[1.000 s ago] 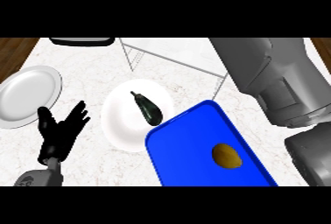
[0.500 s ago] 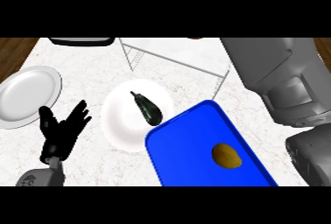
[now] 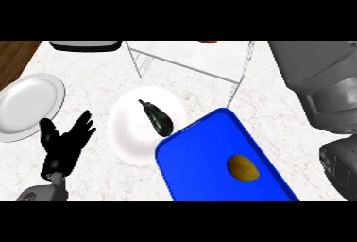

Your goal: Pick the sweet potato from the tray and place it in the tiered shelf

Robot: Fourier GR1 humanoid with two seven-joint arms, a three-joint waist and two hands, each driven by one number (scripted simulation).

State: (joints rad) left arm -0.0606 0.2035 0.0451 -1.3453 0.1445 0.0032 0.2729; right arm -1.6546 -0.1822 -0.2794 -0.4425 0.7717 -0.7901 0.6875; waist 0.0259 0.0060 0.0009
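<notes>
Head view: the small brownish-yellow sweet potato point(image 3: 242, 168) lies on the glossy blue rectangular tray point(image 3: 209, 156), toward its right side. Just left of the tray, a dark green elongated vegetable point(image 3: 157, 118), possibly an eggplant, rests on a round white plate point(image 3: 129, 137). The clear wire-framed tiered shelf point(image 3: 188, 59) stands beyond. The black left hand point(image 3: 64, 146) rests at lower left, fingers spread and released, holding nothing. A grey forearm point(image 3: 324, 90) fills the right edge; its hand is out of sight.
</notes>
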